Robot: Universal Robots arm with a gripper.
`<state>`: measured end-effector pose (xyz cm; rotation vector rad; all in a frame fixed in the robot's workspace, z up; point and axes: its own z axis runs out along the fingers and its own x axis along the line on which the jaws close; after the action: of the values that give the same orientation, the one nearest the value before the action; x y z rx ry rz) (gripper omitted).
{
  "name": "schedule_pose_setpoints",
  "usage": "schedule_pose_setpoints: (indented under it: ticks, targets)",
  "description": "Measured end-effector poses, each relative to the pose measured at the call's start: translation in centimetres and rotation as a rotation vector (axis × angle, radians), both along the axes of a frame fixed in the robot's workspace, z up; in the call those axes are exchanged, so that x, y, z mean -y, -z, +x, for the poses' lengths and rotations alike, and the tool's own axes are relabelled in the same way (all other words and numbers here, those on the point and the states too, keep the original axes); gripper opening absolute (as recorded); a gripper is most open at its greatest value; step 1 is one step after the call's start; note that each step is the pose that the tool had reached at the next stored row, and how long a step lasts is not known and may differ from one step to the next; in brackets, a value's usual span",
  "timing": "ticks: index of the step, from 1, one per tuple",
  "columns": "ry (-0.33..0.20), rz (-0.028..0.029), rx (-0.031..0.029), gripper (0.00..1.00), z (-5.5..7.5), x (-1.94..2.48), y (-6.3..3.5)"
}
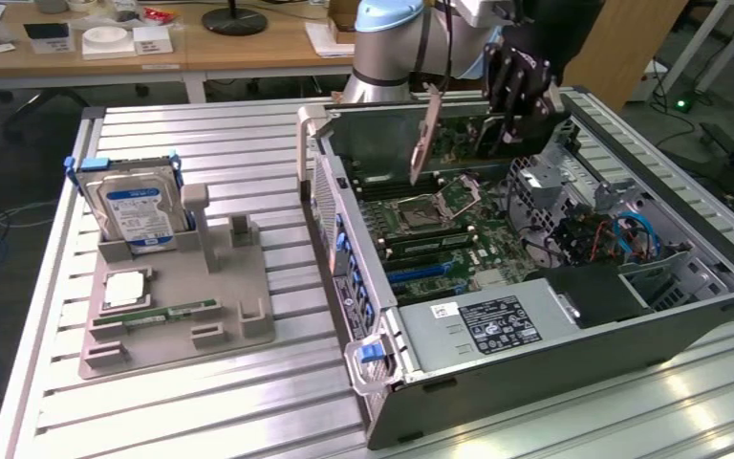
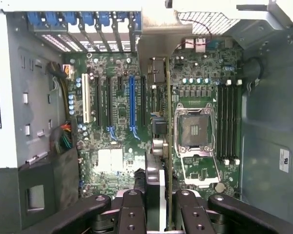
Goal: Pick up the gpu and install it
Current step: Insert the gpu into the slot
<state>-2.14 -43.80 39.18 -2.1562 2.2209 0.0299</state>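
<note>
Clamped on the gpu [image 1: 459, 139] with the end effector [image 2: 161, 197], jaws drawn partway in and pinching the card across its two faces. Held on edge, clear of any slot, above the open computer case [image 1: 572, 325] and its motherboard [image 1: 450, 239]. Placed toward the bench [image 1: 214, 411] edge where the arm's base stands.

From the wrist, seen as a thin upright line between the blue slot [image 2: 132, 105] and the CPU socket [image 2: 193, 129], touching neither and lying nearer the socket.

Likely trouble from here:
- Coming down off-line from a slot and jamming the card's edge into the board, given that offset.
- Catching the card's metal bracket on the case's rear wall or slot covers.
- Striking the bare CPU socket close alongside.
- Twisting or slipping in a pinch that grips only one end of a long card.

Off the job, near the left bench edge: hard drive [image 1: 138, 215] standing in a grey fixture [image 1: 176, 325].

Writing: blue-and-white label on the drive, black label with white print on the power supply [image 1: 501, 323], white sticker on the case wall [image 2: 284, 160]. None readable, and no brand made out.
</note>
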Motion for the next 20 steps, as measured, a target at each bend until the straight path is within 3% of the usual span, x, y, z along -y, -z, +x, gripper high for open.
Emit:
schedule_pose_setpoints:
  ticks: [5, 20]
  targets:
    - [0.011, -0.0001, 0.0041, 0.28, 0.0, 0.00, 0.49]
    - [0.025, -0.0001, 0.0043, 0.28, 0.0, 0.04, 1.63]
